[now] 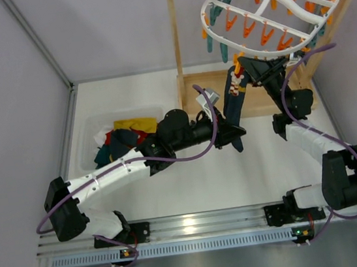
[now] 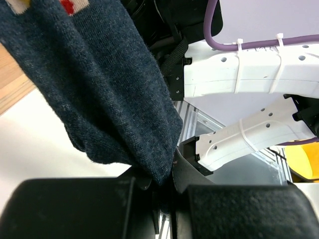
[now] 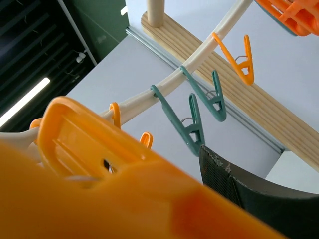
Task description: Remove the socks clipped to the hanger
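Observation:
The white oval hanger point(image 1: 271, 9) hangs from the wooden rack at the top right, with many orange and teal clips. One dark navy sock with a red-white pattern point(image 1: 233, 100) hangs from an orange clip point(image 1: 239, 66) at its near edge. My left gripper point(image 1: 234, 134) is shut on the sock's lower end; in the left wrist view the navy fabric point(image 2: 99, 89) runs down between the jaws point(image 2: 167, 185). My right gripper point(image 1: 252, 71) is up at that clip. In the right wrist view the orange clip point(image 3: 124, 189) fills the space beside one black finger point(image 3: 259, 199).
The wooden rack post point(image 1: 175, 35) and its base board point(image 1: 208, 83) stand behind the sock. A clear bin point(image 1: 84, 139) at the left holds mixed clothes, among them a mustard yellow piece point(image 1: 136, 124). Teal clips point(image 3: 199, 124) hang close to the right gripper.

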{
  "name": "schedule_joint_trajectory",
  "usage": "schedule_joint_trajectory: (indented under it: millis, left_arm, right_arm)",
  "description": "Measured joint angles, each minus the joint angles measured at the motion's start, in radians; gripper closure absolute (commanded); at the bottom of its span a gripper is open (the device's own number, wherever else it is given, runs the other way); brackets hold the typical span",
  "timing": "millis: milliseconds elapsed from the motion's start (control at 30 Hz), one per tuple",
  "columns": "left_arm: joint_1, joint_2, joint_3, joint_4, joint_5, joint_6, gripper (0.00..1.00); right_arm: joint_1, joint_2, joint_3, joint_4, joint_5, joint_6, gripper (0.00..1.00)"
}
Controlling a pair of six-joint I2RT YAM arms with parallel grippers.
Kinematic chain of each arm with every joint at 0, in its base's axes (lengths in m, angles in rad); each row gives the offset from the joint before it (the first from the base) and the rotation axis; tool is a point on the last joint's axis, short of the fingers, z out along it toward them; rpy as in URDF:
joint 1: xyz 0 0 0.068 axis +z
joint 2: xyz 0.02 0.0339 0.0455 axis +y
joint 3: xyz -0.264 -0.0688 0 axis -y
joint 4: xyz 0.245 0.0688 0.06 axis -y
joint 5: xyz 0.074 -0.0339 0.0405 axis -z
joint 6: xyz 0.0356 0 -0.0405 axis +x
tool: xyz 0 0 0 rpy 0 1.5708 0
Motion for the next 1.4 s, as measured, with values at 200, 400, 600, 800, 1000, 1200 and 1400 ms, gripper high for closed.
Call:
schedule_joint_trajectory:
  millis: [200,400,600,800,1000,1200,1400]
  left_arm:
    - [0.000,0.003,0.000,0.000,0.000,-0.004,1.00]
    - [0.000,0.014,0.000,0.000,0.000,-0.015,1.00]
    - [0.000,0.016,-0.001,0.000,-0.024,-0.019,1.00]
    - [0.010,0.016,-0.005,-0.002,-0.034,-0.029,1.00]
    - [0.013,0.021,-0.005,-0.001,-0.026,-0.049,1.00]
    - [0.013,0.022,-0.005,-0.001,-0.023,-0.053,1.00]
    - [0.014,0.022,-0.005,-0.002,-0.021,-0.053,1.00]
  right_arm:
    - [0.000,0.000,0.002,0.010,0.001,0.033,0.33]
    - [0.006,0.000,0.003,0.013,0.003,0.049,0.37]
    - [0.007,-0.009,0.017,0.013,0.000,0.055,0.42]
    - [0.011,-0.034,0.024,0.012,-0.003,0.058,0.37]
    - [0.024,-0.034,0.071,0.015,-0.011,0.057,0.45]
    - [0.026,-0.034,0.080,0.013,-0.014,0.046,0.64]
    - [0.026,-0.030,0.081,0.027,-0.011,0.027,0.83]
